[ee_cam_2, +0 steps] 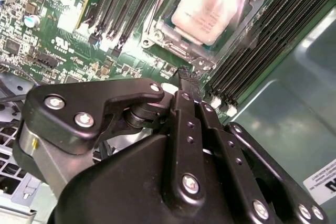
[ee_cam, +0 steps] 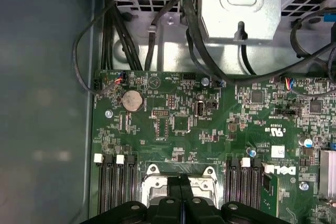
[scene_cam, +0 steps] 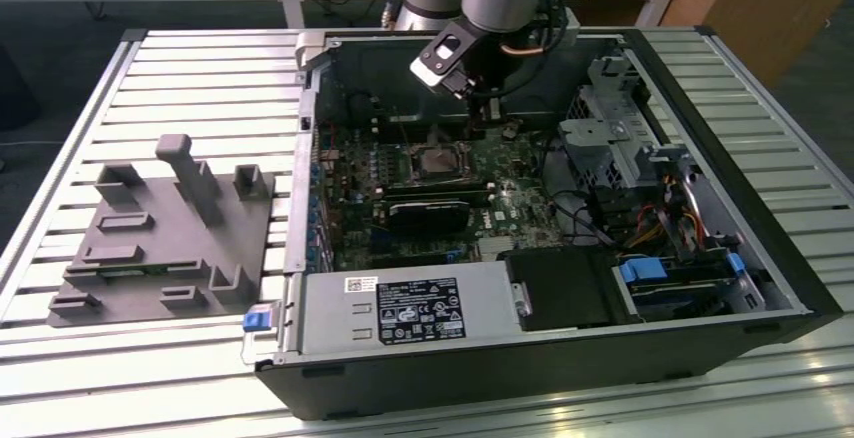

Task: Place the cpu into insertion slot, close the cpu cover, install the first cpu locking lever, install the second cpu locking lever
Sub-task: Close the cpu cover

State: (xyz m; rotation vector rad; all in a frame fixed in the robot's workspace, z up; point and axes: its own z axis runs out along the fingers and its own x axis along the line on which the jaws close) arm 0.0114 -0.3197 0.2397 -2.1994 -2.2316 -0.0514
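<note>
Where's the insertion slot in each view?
Exterior view: insertion slot mid-motherboard, next to the gripper tip.
Second wrist view: insertion slot just beyond the gripper tip, with the silver cpu seated in it.
First wrist view: insertion slot partly behind the shut gripper, silvery corners showing.
Shared landmark: black memory slots flanking it.

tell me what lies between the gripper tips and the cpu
In the second wrist view, the gripper and the cpu are parted by the socket's silvery rim and a strip of green board.
</note>
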